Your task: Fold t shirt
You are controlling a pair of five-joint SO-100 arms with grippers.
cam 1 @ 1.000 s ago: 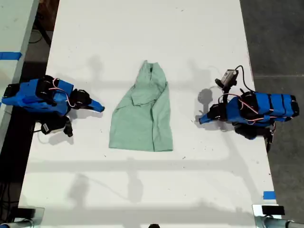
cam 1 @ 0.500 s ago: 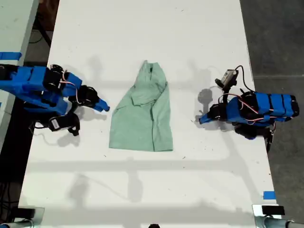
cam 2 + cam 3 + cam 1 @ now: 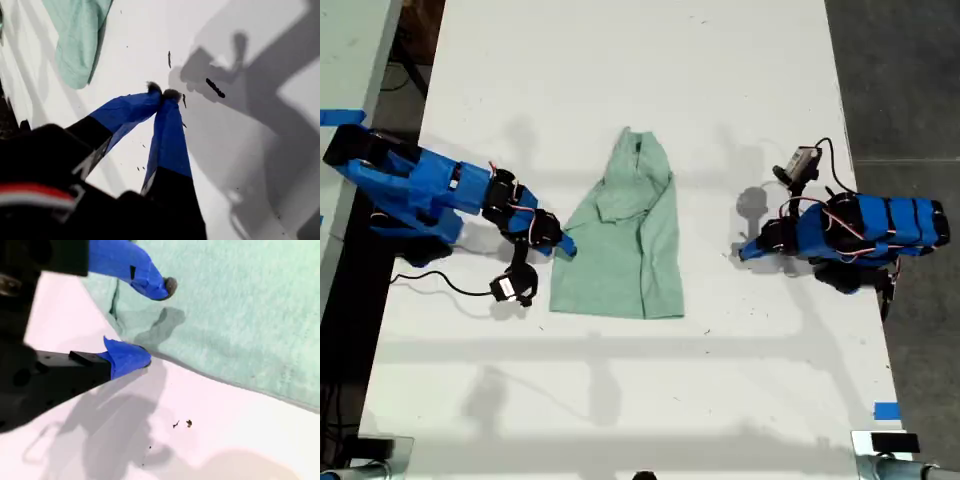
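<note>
Two sets of blue jaws stood in different states. My first gripper (image 3: 164,93) had its jaws pressed together, tips meeting just above the bare white surface (image 3: 620,60), well apart from the shirt, at the exterior view's right (image 3: 748,250). My second gripper (image 3: 150,322) held its jaws apart at the shirt's edge, one tip over the cloth, the other over the surface, at the exterior view's left (image 3: 563,246). The pale mint-green, wrinkled t shirt (image 3: 625,235) lay flat mid-surface between both arms.
</note>
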